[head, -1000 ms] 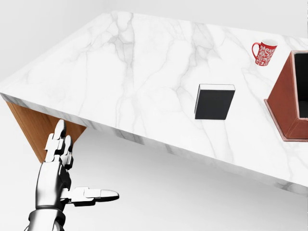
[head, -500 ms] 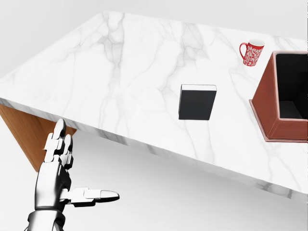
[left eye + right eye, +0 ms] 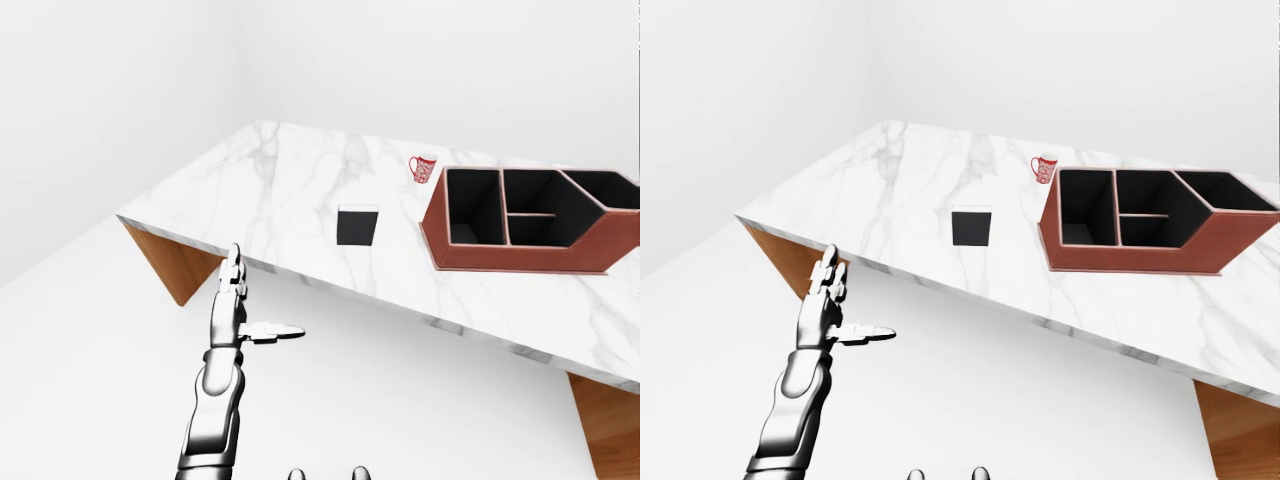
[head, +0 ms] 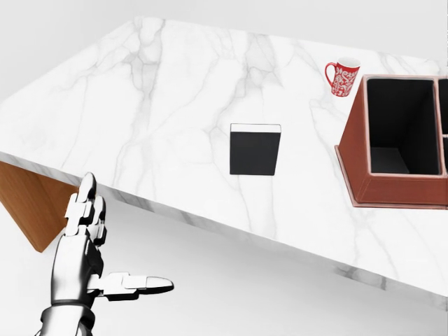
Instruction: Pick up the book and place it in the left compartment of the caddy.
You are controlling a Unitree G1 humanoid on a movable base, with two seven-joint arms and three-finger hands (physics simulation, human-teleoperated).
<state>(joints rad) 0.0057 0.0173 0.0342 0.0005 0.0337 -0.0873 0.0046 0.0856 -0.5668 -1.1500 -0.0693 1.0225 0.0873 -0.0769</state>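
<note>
The whole view has slid left as the base moves; the book [image 4: 255, 149] lies untouched, the left hand [image 4: 89, 246] released, empty, short of the table [image 4: 154, 105].

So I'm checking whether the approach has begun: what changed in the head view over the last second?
The whole picture slid left, so the camera moved, not the things: the book, mug and caddy shifted left together, and more of the caddy now shows. Nothing was grasped or let go. The left hand keeps its open pose, short of the table.
</note>
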